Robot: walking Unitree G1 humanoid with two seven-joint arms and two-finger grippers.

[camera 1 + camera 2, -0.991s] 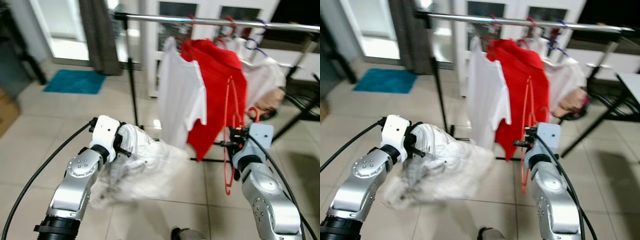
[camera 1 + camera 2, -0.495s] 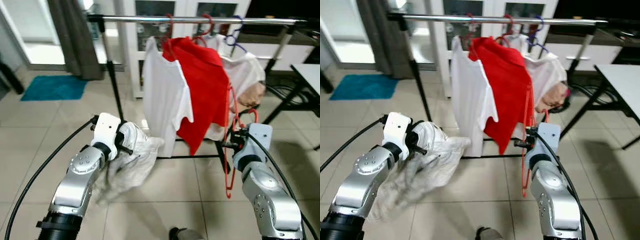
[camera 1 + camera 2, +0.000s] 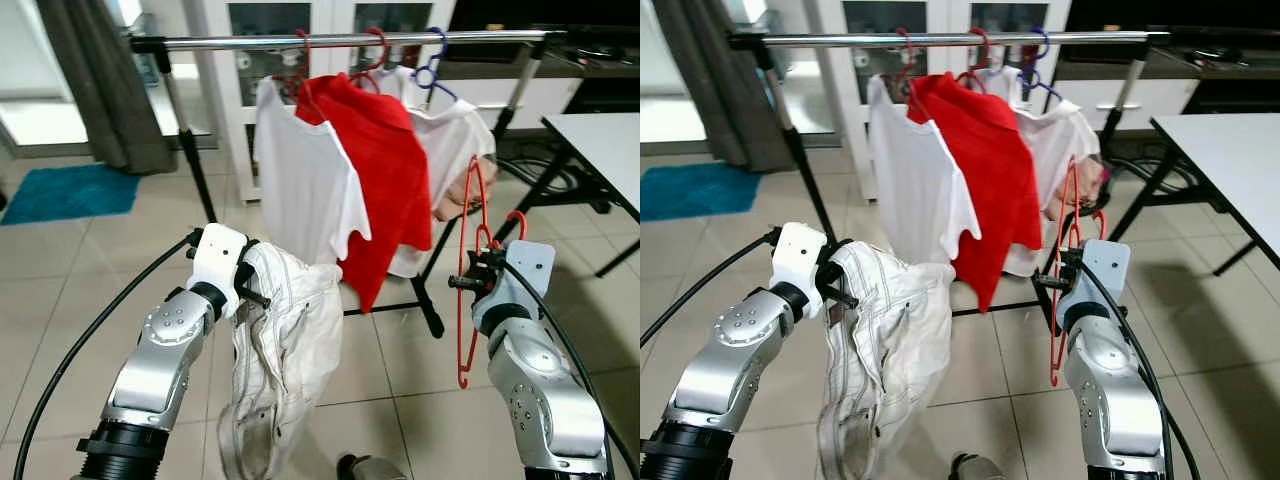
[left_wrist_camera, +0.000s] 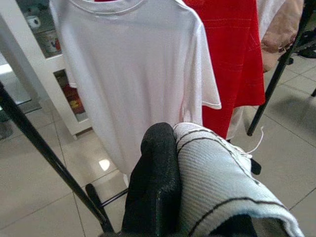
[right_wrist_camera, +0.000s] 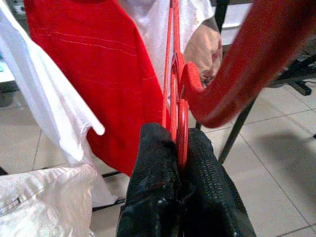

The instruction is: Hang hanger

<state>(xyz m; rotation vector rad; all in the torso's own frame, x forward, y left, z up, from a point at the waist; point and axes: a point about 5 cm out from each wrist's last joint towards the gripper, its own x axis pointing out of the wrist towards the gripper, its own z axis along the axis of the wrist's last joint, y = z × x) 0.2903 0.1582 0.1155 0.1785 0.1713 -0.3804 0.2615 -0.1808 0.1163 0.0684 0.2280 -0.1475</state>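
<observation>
My right gripper [image 3: 476,277] is shut on a bare red hanger [image 3: 468,270], held upright at my right with its hook beside the wrist; the black fingers [image 5: 158,163] pinch its thin wire [image 5: 177,118]. My left gripper [image 3: 245,290] is shut on a pale white garment [image 3: 285,370] that hangs down in folds toward the floor. Ahead stands a clothes rack whose silver rail [image 3: 340,40] carries a white shirt [image 3: 300,180], a red shirt [image 3: 385,170] and another white garment [image 3: 455,140] on hangers.
The rack's black legs [image 3: 195,170] stand on the tiled floor. A white table [image 3: 600,125] sits at the right, a grey curtain [image 3: 90,80] and a blue mat [image 3: 60,190] at the left, white cabinets behind the rack.
The camera has swung so the rack sits more central. The white garment, flared out sideways before, now hangs straight down from my left gripper. The right gripper still holds the hanger.
</observation>
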